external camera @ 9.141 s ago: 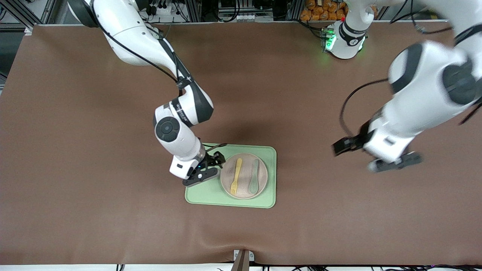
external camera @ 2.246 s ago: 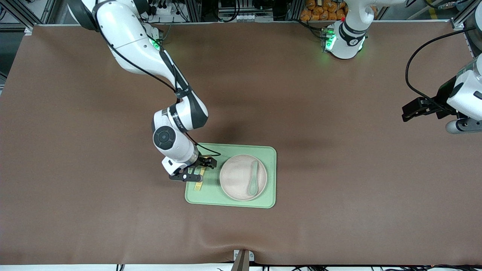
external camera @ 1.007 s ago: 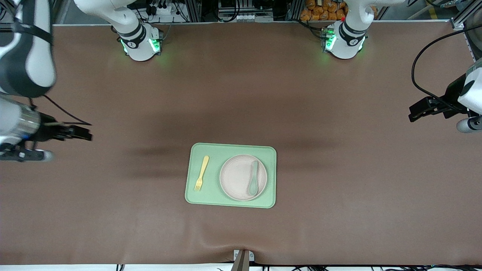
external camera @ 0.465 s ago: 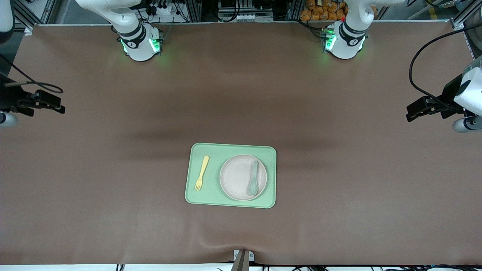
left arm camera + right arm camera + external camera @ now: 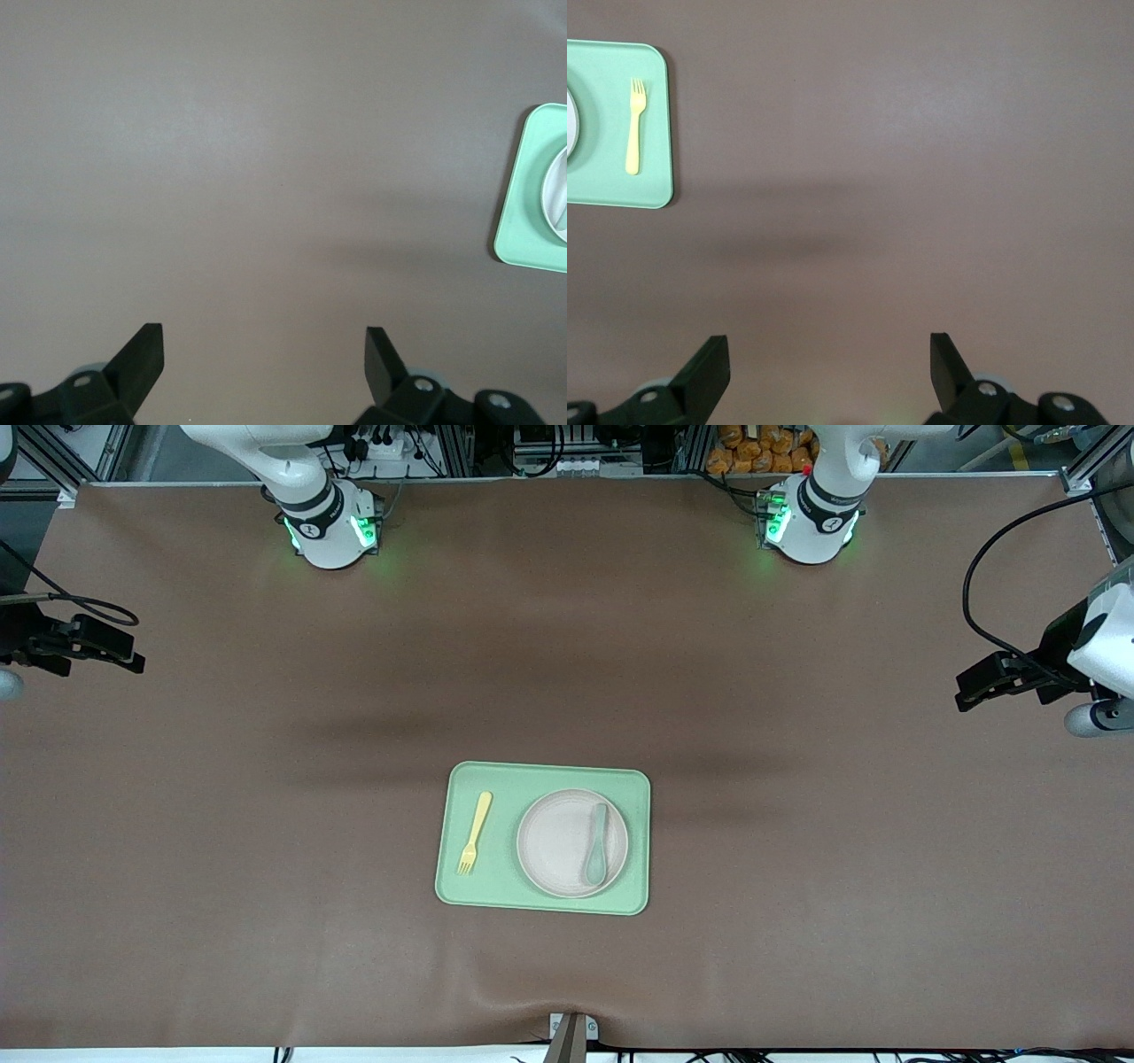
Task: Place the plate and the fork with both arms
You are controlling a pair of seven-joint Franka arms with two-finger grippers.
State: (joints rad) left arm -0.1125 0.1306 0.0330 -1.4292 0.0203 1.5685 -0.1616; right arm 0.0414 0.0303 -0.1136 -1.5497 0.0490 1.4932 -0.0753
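Note:
The pale beige plate (image 5: pixel 558 841) sits on the light green tray (image 5: pixel 540 899) in the middle of the table. The yellow fork (image 5: pixel 475 832) lies flat on the tray beside the plate, toward the right arm's end. My right gripper (image 5: pixel 128 654) hangs open and empty over bare table at its own end, far from the tray. In the right wrist view the right gripper (image 5: pixel 829 354) is wide open, with the fork (image 5: pixel 634 124) and tray (image 5: pixel 611 177) far off. My left gripper (image 5: pixel 967 691) waits open over its end; the left wrist view shows the left gripper (image 5: pixel 264 345) empty.
A grey-green spoon (image 5: pixel 596 856) lies on the plate, on the side toward the left arm's end. The brown mat (image 5: pixel 797 850) covers the whole table. The arms' green-lit bases (image 5: pixel 330 531) stand along the edge farthest from the front camera.
The fork, earlier on the plate, now lies on the tray where my right gripper let it go. That arm has since pulled back toward its table end. The left arm has moved too, but less far.

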